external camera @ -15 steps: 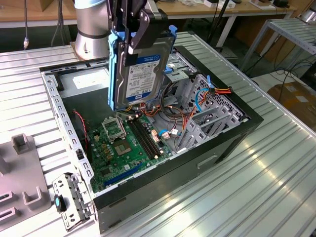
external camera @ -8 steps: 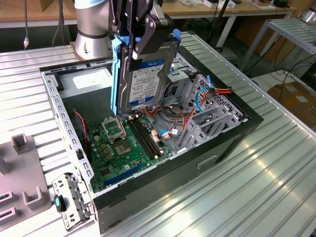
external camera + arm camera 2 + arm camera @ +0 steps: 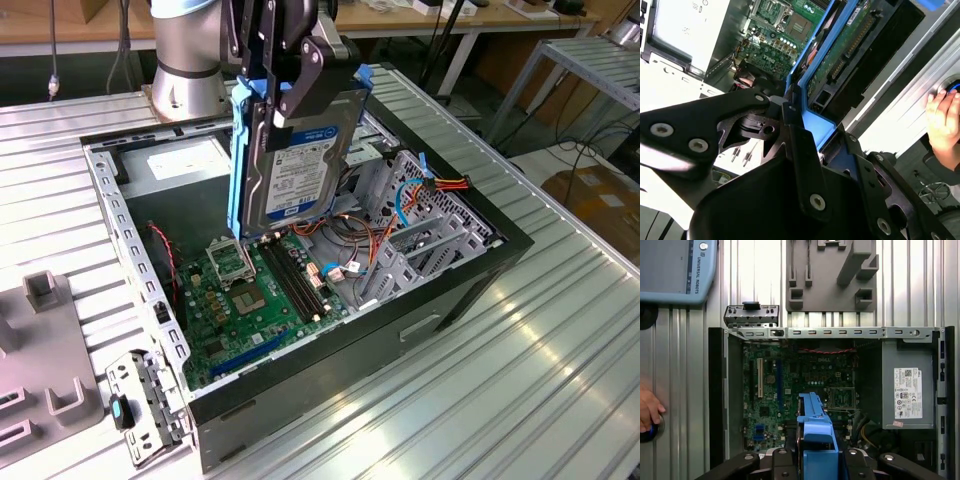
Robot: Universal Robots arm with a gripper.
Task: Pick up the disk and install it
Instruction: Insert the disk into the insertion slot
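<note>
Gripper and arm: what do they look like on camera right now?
The arm is a silver-grey cylindrical body with a pale bluish band. The gripper is black, built of flat, angular link plates fastened with silver screws.

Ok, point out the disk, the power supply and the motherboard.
disk (image 3: 292, 172), exterior view, white label.
power supply (image 3: 907, 392), first wrist view, white sticker.
motherboard (image 3: 235, 325), exterior view, green board.
</note>
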